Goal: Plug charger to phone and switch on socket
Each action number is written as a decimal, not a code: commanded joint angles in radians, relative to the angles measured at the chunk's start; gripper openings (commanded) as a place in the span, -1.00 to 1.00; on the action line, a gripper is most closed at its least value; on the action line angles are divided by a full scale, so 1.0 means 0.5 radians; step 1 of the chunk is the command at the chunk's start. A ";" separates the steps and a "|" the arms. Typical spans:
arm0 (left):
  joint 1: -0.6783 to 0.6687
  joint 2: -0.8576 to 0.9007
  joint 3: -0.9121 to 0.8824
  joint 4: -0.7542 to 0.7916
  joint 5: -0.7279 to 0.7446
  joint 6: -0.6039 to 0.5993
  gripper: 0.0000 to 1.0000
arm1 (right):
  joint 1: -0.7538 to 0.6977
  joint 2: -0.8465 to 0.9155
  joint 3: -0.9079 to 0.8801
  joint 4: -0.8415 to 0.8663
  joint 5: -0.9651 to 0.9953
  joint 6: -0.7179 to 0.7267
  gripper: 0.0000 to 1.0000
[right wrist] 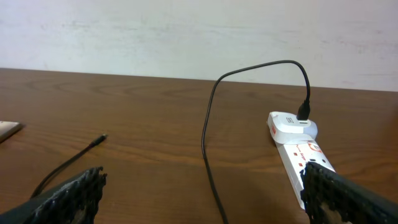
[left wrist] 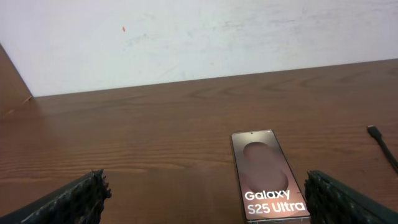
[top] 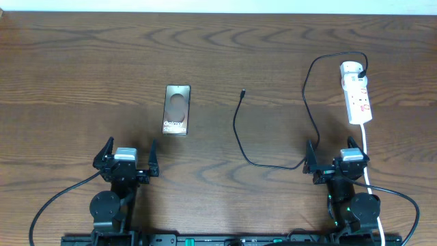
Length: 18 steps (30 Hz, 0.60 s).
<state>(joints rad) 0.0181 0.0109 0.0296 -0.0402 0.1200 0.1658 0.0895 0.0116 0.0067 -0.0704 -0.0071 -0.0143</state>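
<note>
The phone (top: 177, 109) lies face up on the table (top: 82, 68), just beyond the left pincer (top: 130, 147), its jaws spread and empty. To the phone's right lies the charger (top: 239, 130), tip loose; farther right, the socket (top: 356, 92) sits beyond the equally spread right pincer (top: 332, 147).

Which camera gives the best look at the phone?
Left wrist: the phone lies close, its Galaxy lettering readable. Overhead shows it whole but small; right wrist catches only a corner at the picture's left edge.

Overhead straight down, wrist views low, facing wall (left wrist: 199, 37), sharing charger (left wrist: 374, 130)
</note>
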 commanded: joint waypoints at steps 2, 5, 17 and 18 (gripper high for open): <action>0.010 -0.014 -0.051 -0.043 -0.086 0.027 0.96 | 0.019 -0.010 -0.002 -0.009 -0.004 -0.002 0.99; 0.010 -0.014 -0.051 -0.043 -0.085 0.027 0.96 | 0.019 -0.010 -0.002 -0.009 -0.004 -0.002 0.99; 0.010 -0.014 -0.051 -0.041 -0.062 0.026 0.97 | 0.019 -0.010 -0.002 -0.009 -0.004 -0.002 0.99; 0.010 -0.014 -0.051 -0.041 -0.061 0.025 0.96 | 0.019 -0.010 -0.002 -0.009 -0.004 -0.002 0.99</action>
<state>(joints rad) 0.0181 0.0109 0.0296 -0.0433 0.0902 0.1658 0.0895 0.0116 0.0067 -0.0704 -0.0067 -0.0143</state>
